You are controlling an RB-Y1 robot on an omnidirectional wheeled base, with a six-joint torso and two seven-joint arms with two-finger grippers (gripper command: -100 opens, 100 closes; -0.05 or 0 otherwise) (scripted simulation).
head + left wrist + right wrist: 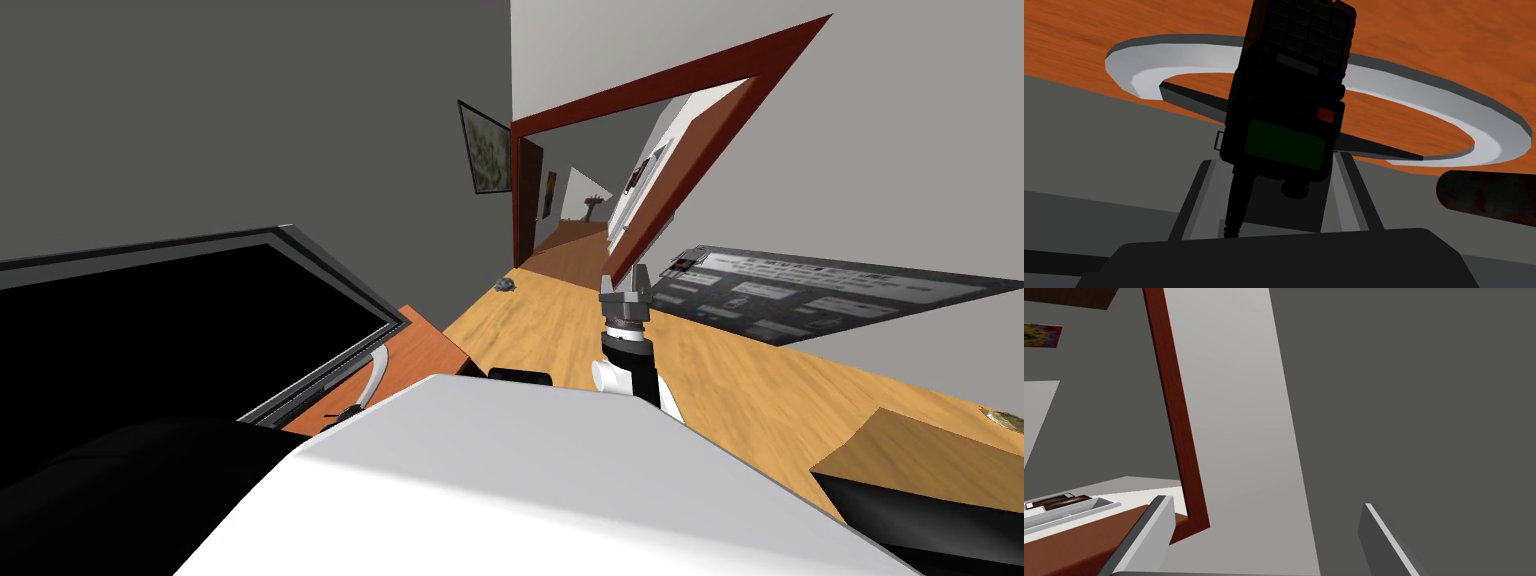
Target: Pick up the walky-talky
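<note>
Left gripper (1274, 165) grips the walky-talky (1289, 100), its fingers (1346, 185) apparently pressed to the set's sides at the antenna end. It hangs above the orange worktop (1449, 40) and the grey ring stand (1424, 105) of the monitor (180, 330), at the near left of the scene. The set's long axis runs straight out from the fingers, slightly tilted, antenna nearest the gripper's body and keypad at the far end. Right gripper (627, 283), fingers spread and empty, is held over the wooden floor, well apart to the right. The lift looks to be the left arm's alone, clear of the stand.
</note>
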